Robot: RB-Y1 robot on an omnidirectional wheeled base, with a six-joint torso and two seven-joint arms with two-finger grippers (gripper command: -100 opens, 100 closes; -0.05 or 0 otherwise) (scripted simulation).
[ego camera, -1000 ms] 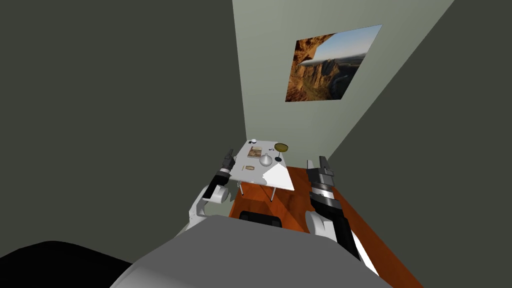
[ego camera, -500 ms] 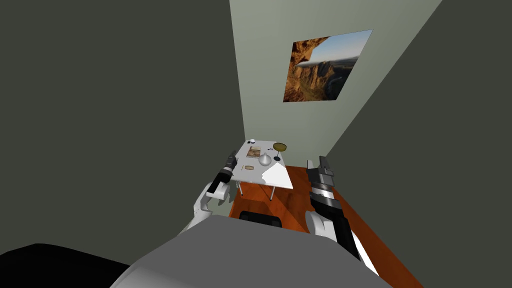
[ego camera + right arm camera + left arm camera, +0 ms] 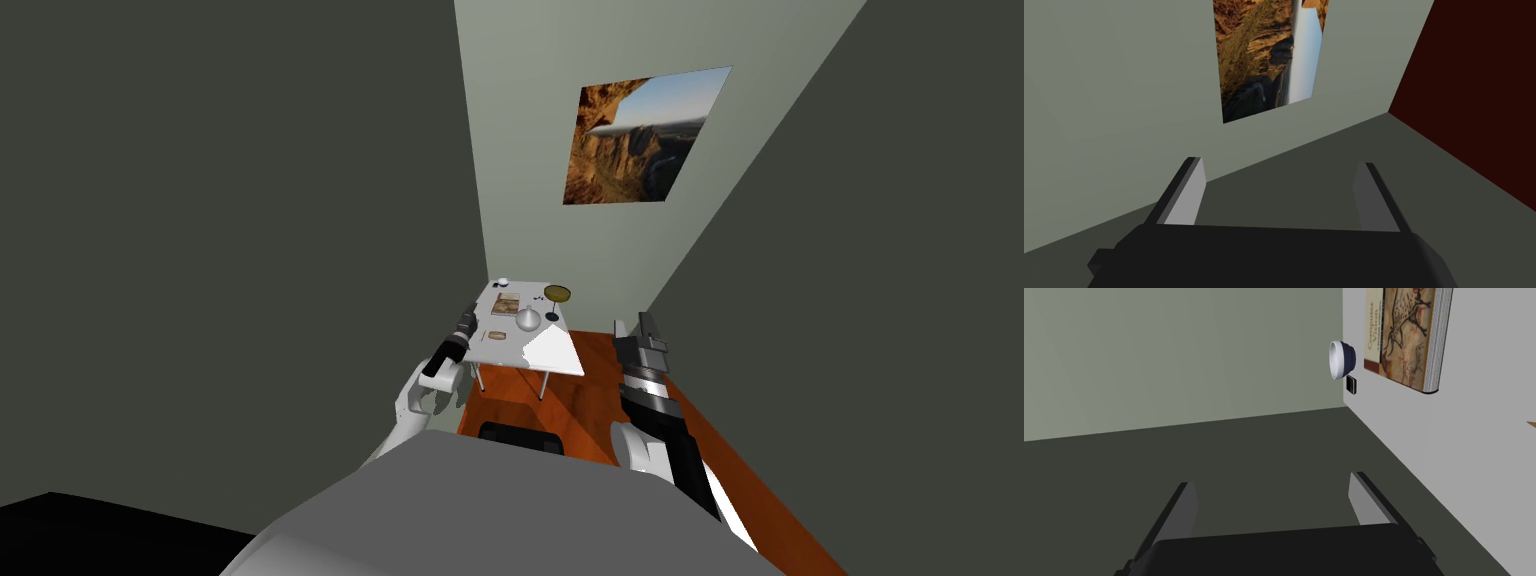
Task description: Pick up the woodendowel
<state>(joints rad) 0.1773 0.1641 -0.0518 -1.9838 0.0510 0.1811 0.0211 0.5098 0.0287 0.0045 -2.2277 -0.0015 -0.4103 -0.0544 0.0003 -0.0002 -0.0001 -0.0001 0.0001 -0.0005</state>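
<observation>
A small white table (image 3: 553,352) stands ahead by the wall. On its near left part lies a small tan object (image 3: 497,335), which may be the wooden dowel; a tan tip (image 3: 1532,424) shows over the tabletop (image 3: 1474,458) in the left wrist view. My left gripper (image 3: 465,319) hovers at the table's left edge, open and empty (image 3: 1274,500). Farther right, beyond the table's right side, my right gripper (image 3: 634,331) is held up over the floor, open with nothing in it (image 3: 1279,192).
Also on the table are a white bowl (image 3: 1341,360) with a small black item (image 3: 1351,384) beside it, a book (image 3: 1409,333), a grey round vase (image 3: 529,320) and an olive goblet (image 3: 557,296). Dark empty space lies left and right. Red-brown floor (image 3: 590,400) lies under the table.
My left arm has reached slightly forward and right, toward the table's left edge. The whole head view has shifted a little, so I have moved. The right arm has kept still.
</observation>
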